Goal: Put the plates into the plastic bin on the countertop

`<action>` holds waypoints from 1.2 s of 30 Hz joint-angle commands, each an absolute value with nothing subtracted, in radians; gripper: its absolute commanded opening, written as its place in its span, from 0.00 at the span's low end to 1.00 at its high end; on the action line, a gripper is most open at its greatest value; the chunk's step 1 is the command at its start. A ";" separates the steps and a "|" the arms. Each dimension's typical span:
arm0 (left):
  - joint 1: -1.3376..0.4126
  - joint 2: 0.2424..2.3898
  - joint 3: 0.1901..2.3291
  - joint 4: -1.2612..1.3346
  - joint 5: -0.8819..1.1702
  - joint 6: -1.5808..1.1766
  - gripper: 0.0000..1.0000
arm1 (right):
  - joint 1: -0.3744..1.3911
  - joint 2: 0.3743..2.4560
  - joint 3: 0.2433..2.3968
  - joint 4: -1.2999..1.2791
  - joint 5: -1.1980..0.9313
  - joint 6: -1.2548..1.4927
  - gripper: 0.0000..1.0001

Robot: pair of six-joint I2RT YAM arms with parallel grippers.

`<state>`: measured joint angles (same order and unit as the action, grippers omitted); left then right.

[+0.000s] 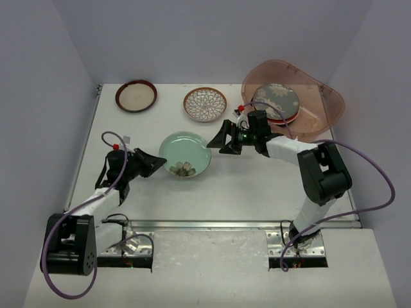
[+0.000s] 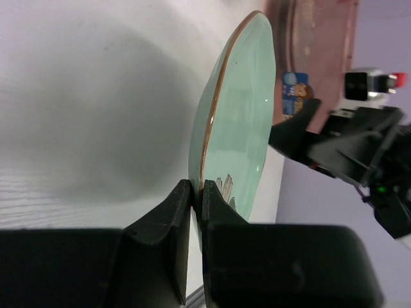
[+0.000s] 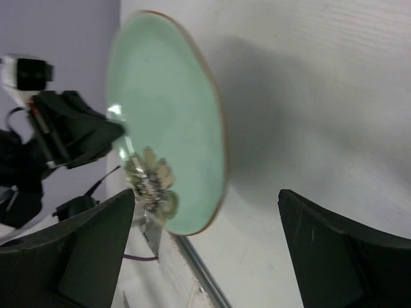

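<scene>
My left gripper (image 1: 156, 163) is shut on the left rim of the mint green plate (image 1: 185, 154) and holds it just above the countertop (image 1: 244, 186); its fingers (image 2: 183, 212) pinch the gold rim of the plate (image 2: 234, 122). My right gripper (image 1: 220, 140) is open and empty, facing the plate's right edge from close by; the plate (image 3: 167, 122) shows ahead of its spread fingers (image 3: 96, 244). The pinkish plastic bin (image 1: 321, 102) at the back right holds a stack of plates (image 1: 275, 101).
A dark-rimmed cream plate (image 1: 136, 95) and a brown lattice plate (image 1: 205, 104) lie at the back of the countertop. The metal rail (image 1: 212, 224) runs along the front edge.
</scene>
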<state>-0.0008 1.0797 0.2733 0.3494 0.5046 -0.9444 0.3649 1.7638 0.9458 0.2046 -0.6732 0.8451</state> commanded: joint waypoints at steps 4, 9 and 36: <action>-0.049 0.955 0.277 0.589 0.680 -1.037 0.00 | 0.375 1.789 0.968 0.153 -0.787 0.739 0.80; -0.055 0.975 0.268 0.641 0.709 -1.072 0.00 | 0.377 1.781 0.914 0.318 -0.934 0.832 0.66; -0.060 0.772 0.732 -0.412 0.189 -0.380 1.00 | -0.161 1.644 1.302 -0.113 -0.197 1.172 0.00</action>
